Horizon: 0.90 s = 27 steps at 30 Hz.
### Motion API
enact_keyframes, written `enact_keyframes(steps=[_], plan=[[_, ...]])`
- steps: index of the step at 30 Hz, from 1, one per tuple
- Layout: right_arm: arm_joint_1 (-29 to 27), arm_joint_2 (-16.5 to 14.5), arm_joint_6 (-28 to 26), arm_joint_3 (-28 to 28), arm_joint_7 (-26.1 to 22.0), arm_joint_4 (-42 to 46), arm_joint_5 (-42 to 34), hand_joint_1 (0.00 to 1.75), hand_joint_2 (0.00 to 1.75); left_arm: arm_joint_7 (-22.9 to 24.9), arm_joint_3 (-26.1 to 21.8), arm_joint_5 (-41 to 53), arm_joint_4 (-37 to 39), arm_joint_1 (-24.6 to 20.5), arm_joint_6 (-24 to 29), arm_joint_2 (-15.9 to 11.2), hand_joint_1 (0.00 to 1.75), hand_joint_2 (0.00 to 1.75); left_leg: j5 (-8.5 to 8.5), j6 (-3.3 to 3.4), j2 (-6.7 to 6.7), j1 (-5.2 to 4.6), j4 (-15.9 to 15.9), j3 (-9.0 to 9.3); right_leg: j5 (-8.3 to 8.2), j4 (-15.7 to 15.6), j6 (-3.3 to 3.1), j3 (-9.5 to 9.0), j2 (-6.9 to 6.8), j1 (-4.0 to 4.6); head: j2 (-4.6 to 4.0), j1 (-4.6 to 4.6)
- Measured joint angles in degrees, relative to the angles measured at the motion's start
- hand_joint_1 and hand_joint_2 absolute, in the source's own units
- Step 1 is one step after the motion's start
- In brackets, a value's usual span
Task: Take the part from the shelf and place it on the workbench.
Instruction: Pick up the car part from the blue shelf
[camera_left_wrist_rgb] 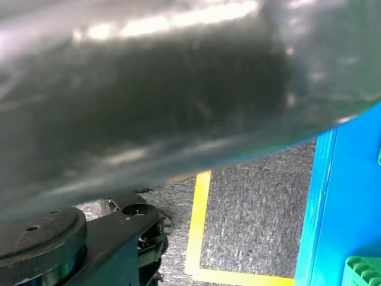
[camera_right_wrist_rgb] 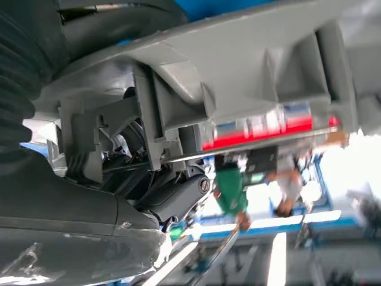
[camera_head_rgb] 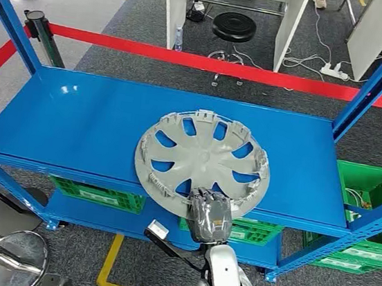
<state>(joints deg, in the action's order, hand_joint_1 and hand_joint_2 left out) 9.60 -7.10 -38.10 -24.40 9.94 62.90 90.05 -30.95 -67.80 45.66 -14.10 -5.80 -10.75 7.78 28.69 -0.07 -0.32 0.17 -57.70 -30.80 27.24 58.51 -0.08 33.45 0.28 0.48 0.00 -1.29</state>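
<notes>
A round grey plastic wheel cover (camera_head_rgb: 203, 163) with curved spoke openings and clips along its rim lies flat on the top board of the blue metal shelf (camera_head_rgb: 76, 122), toward the right of the middle, its near edge reaching the shelf's front lip. The right robot hand (camera_head_rgb: 211, 214), dark-fingered under a clear wrap on a silver arm, sits at that near edge; in the head view its fingers lie over the rim. The right wrist view shows the grey ribbed upper side of the wheel cover (camera_right_wrist_rgb: 233, 71) close below the right robot hand (camera_right_wrist_rgb: 148, 179), with the dark fingers (camera_right_wrist_rgb: 177, 199) lying over the rim, so this robot hand grasps the cover at its edge.

The left wrist view looks down at grey carpet with a yellow floor line (camera_left_wrist_rgb: 197, 226) beside the blue shelf frame; whether the left robot hand is clenched or released I cannot tell.

Green plastic crates (camera_head_rgb: 98, 194) stand on the lower shelf board, another green crate (camera_head_rgb: 368, 186) to the right. A red barrier band (camera_head_rgb: 189, 59) runs behind the shelf.
</notes>
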Motion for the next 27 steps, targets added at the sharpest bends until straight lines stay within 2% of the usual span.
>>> enact_keyframes(steps=[8,16,22,25,27], plan=[[-0.9,1.3,-0.3,-2.5,1.5,4.0,0.0,1.75,1.75,-0.1,0.0,0.0,0.0,0.2,0.1,0.0,0.00,0.00,0.00,0.00,0.00,0.00,0.0,-0.01,0.00,0.0,0.00,0.00,-0.02,0.00,0.00,0.00],[-1.7,5.0,-0.9,-5.7,5.1,14.1,0.0,1.75,1.75,-0.4,0.0,0.0,0.0,0.5,0.4,0.1,0.00,0.00,0.00,0.00,0.00,0.00,0.0,-0.01,0.00,0.0,0.00,0.01,-0.02,-0.01,0.00,0.00],[-2.8,6.5,-0.9,-6.0,3.3,20.0,-0.1,1.75,1.75,-0.5,0.0,0.1,0.0,0.6,0.7,0.2,0.00,0.00,0.00,0.00,0.00,0.00,0.0,-0.03,0.00,0.0,0.00,0.03,-0.03,-0.01,0.00,0.00],[-4.3,6.6,-0.9,-5.4,-1.7,23.6,-0.1,1.75,1.75,-0.7,0.0,0.4,0.0,0.6,1.3,0.2,0.00,0.00,0.00,0.00,-0.01,0.00,0.0,-0.04,0.00,0.0,0.00,0.05,-0.04,0.00,0.00,0.00],[-6.2,5.8,-0.9,-4.1,-7.6,26.7,-0.1,1.75,1.75,-1.1,0.0,0.6,0.0,0.6,2.1,0.2,0.00,0.87,0.01,0.00,-0.01,0.00,0.0,-0.06,0.00,0.0,0.00,0.06,-0.05,0.00,0.00,0.00]])
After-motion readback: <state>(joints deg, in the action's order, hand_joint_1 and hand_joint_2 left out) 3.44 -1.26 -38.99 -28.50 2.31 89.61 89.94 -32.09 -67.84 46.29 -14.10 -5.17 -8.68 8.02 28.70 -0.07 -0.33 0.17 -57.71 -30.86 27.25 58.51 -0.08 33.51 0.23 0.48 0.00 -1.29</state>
